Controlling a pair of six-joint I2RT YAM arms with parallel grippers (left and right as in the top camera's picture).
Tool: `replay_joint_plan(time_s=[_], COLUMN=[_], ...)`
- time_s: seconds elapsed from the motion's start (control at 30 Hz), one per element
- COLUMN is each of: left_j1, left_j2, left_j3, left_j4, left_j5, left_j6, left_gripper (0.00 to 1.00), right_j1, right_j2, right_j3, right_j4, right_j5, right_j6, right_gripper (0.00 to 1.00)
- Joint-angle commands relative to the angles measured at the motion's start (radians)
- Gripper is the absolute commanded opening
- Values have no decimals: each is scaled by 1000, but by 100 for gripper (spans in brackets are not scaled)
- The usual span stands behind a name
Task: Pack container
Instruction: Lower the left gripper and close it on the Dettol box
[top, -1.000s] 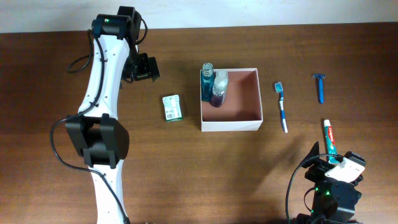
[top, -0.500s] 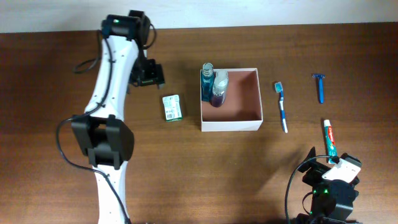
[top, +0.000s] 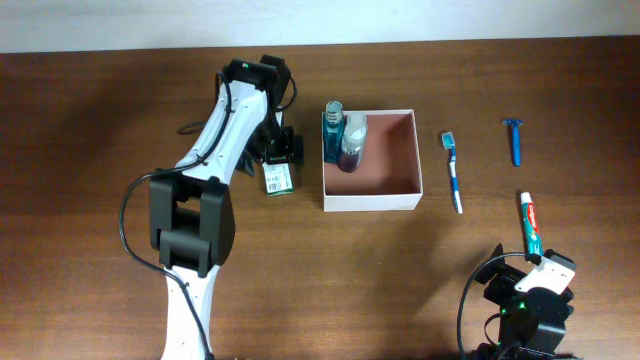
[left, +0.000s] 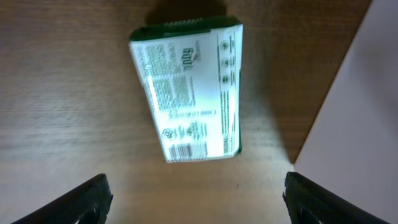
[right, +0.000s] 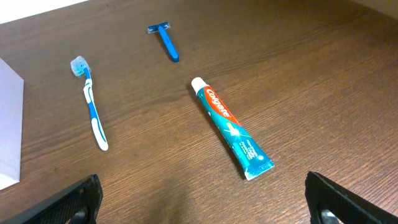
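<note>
Table (top: 60, 200): dark brown wood, carries everything below.
Left arm (top: 215, 140): white links with black joints, reaches up the table's left half and bends in toward the container.
Container (top: 370, 201): mid-table, square, open top, thin white walls, pinkish-brown floor, mostly bare inside.
Right gripper (right: 208, 199): low at the near right edge, fingers spread wide, nothing between them; faces the toothpaste.
Left gripper (left: 198, 202): above the packet, just left of the container; fingers wide apart, gripping nothing; packet ahead of the tips, not between them.
Bottles: two, upright at the container's far left corner; blue one (top: 333, 135) against the left wall, clear-capped purple one (top: 352, 140) touching it.
Toothbrush (top: 453, 172): blue and white, flat, right of the container, head at the far end.
Toothpaste (top: 530, 225): teal tube, white cap far, near the right gripper.
Packet (left: 186, 96): green and white, printed, barcode at near end, flat beside the container's left wall.
Razor (top: 514, 140): blue, far right, apart from the rest.
</note>
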Motion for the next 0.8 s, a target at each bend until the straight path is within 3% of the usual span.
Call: replay_joint_plan(time_s=[0.0,0.23,0.77], left_j1=[7,7,4], left_j2=[7,7,8], left_j3=[-40,-52,-120], left_j4=[29,51,142], left_j5=[37,-62,-60], left_j6=[10,-87,-140], left_gripper=[90,90,90], right_j1=[-8,-8,-8], right_j2=[-2,-2,-2], right_j3=[21,21,21], right_j4=[-5,-5,-5], right_j5=[16,16,16], right_j6=[12,12,12], right_gripper=[98,98,98])
